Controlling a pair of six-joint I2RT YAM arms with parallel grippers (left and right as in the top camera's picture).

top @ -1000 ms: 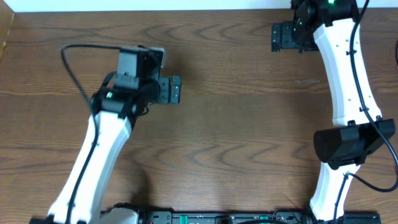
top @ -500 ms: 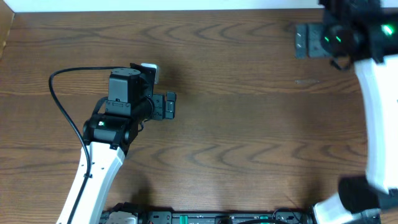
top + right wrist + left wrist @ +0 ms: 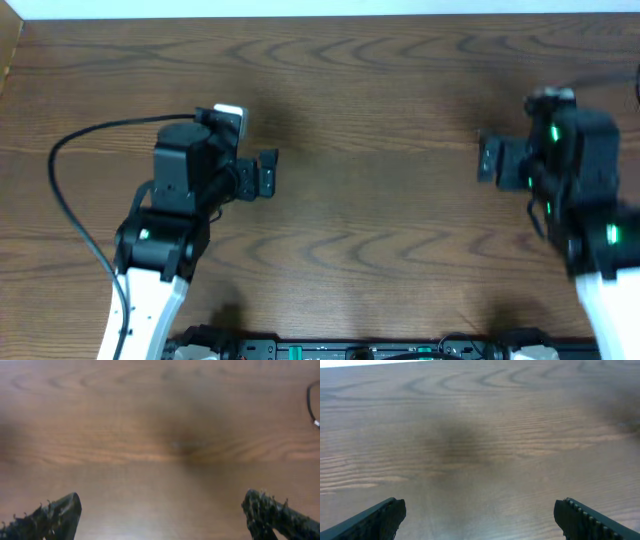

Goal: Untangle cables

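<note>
Two grippers hang over one brown wooden table (image 3: 380,120): the left gripper (image 3: 268,172) (image 3: 480,515) and the right gripper (image 3: 487,160) (image 3: 160,510). Each has its two fingers spread wide, with only wood grain between them. One thin black cord (image 3: 308,402) curves in at the right edge of the right wrist view, apart from both claws.

1. We record a dark brown wood-grain table (image 3: 380,240).
2. The white-and-black left arm (image 3: 150,290) stands at the left; its black left gripper (image 3: 266,172) points toward centre, jaws apart.
3. The black right gripper (image 3: 488,158), blurred, faces it, well apart.
</note>
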